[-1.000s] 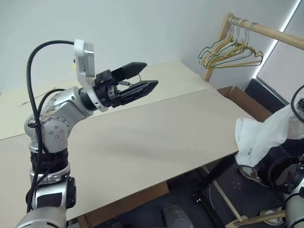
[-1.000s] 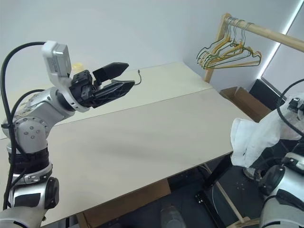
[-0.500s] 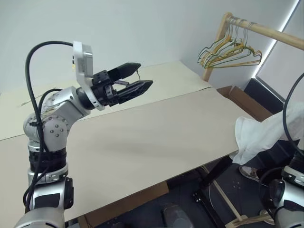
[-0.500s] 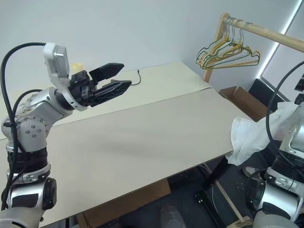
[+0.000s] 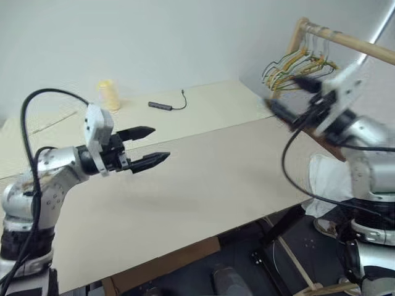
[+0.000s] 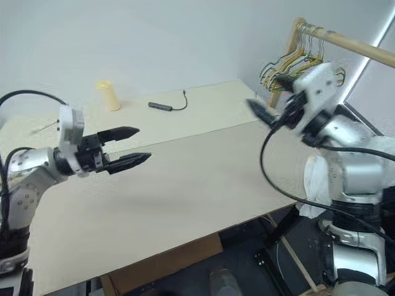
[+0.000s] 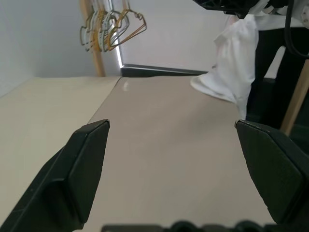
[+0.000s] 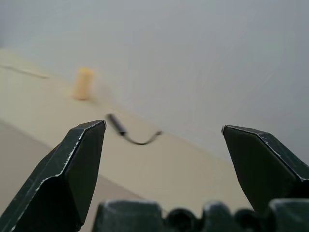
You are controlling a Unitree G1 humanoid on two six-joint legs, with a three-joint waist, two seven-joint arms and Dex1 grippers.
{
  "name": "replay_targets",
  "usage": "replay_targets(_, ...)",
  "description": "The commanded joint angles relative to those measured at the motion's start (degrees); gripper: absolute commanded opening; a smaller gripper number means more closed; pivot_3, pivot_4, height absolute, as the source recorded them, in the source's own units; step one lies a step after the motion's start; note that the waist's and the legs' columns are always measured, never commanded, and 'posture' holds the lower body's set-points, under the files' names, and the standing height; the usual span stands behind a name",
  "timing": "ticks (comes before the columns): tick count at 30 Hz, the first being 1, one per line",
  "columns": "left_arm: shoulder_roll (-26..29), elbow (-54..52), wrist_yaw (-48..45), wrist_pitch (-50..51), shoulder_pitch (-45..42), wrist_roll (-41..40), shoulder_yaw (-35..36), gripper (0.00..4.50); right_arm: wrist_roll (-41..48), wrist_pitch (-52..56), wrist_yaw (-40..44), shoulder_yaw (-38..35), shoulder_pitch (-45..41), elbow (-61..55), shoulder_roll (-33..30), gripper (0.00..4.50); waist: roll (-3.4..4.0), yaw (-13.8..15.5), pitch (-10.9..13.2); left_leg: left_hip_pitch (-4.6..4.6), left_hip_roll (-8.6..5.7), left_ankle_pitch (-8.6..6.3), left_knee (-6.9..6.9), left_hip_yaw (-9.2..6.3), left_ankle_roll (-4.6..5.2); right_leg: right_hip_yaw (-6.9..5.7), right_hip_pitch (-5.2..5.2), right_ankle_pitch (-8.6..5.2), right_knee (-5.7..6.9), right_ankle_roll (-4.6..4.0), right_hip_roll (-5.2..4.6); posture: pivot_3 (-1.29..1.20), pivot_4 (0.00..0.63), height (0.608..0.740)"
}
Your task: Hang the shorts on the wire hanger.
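Left gripper (image 5: 153, 145) spread empty over the beige table (image 5: 203, 179), right gripper (image 6: 262, 102) spread empty near the wire hangers (image 5: 293, 65) on the wooden rail, white shorts (image 5: 327, 179) draped off the table's right edge

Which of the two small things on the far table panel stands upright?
The pale yellow cylinder stands upright near the wall; the dark stick with a cable beside it lies flat.
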Motion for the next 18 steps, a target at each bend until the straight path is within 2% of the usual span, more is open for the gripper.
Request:
replay_targets(1, 1.05, -5.63, 1.61, -0.8, 4.02, -0.22, 4.33, 4.5, -0.22, -2.48, 8.91, 5.46, -3.07, 3.0, 0.84, 4.48, -0.06, 1.38, 0.06, 0.0, 0.01, 0.0, -0.03, 0.02, 0.0, 0.0, -0.05, 0.02, -0.01, -0.05, 0.01, -0.07, 0.027, 0.74)
replay_targets(5, 1.32, -10.93, 3.17, 0.12, 10.18, -1.09, 7.68, 4.5, -1.68, -4.87, 13.7, 9.22, -5.59, 7.24, 3.11, 4.48, -0.17, 5.77, 0.48, -0.07, 0.13, -0.01, -0.08, 0.06, -0.02, -0.04, -0.21, 0.04, 0.0, -0.26, 0.12, -0.01, 0.038, 0.74)
replay_targets(11, 1.18, -14.63, 5.77, 0.52, 14.82, -1.06, 10.08, 4.5, -2.01, -5.45, 16.45, 9.91, -6.58, 9.62, 4.66, 4.48, -0.18, 12.1, 0.7, -0.18, 0.18, -0.04, -0.15, 0.19, -0.12, -0.16, -0.46, -0.04, 0.06, -0.53, 0.16, 0.03, 0.048, 0.74)
replay_targets(14, 1.31, -14.68, 6.21, 0.18, 15.46, -0.64, 9.93, 4.5, -2.38, -5.66, 17.28, 10.2, -5.84, 9.24, 4.63, 4.48, -0.18, 14.19, 0.7, -0.3, 0.19, -0.05, -0.15, 0.47, -0.18, -0.2, -0.68, -0.1, 0.14, -0.66, 0.16, 0.03, 0.043, 0.74)
replay_targets(18, 1.56, -13.49, 5.42, -0.69, 14.84, -0.23, 9.06, 4.5, -2.93, -5.83, 18.05, 10.39, -5.28, 8.87, 4.36, 4.48, -0.18, 15.02, 0.69, -0.62, 0.22, 0.01, -0.15, 0.72, -0.27, -0.23, -0.97, -0.07, 0.17, -0.72, 0.2, 0.02, 0.035, 0.74)
